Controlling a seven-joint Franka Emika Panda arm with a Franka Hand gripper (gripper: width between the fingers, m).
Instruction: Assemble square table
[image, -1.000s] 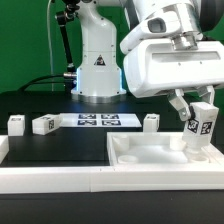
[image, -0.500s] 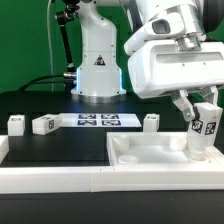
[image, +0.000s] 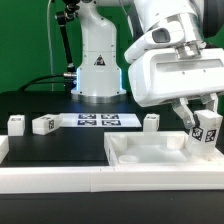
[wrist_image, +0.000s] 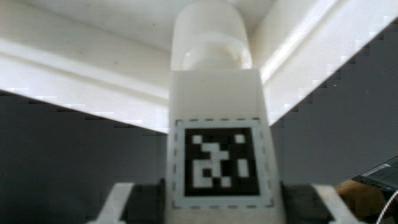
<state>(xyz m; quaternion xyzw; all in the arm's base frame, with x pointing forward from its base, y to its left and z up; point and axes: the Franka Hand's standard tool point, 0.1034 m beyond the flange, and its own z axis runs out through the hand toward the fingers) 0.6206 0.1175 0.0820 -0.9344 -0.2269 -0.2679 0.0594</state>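
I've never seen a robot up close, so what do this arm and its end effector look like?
A white rounded arm with a dark triangular emblem on its base, black cables behind, and a boxy white end effector with two slim fingers.

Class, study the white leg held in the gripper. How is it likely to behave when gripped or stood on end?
The leg looks like solid moulded plastic, so it probably will not bend in the gripper. Its smooth, glossy faces might slip slightly in that grip. Being tall and narrow, it could tip easily if stood loose on the slab.
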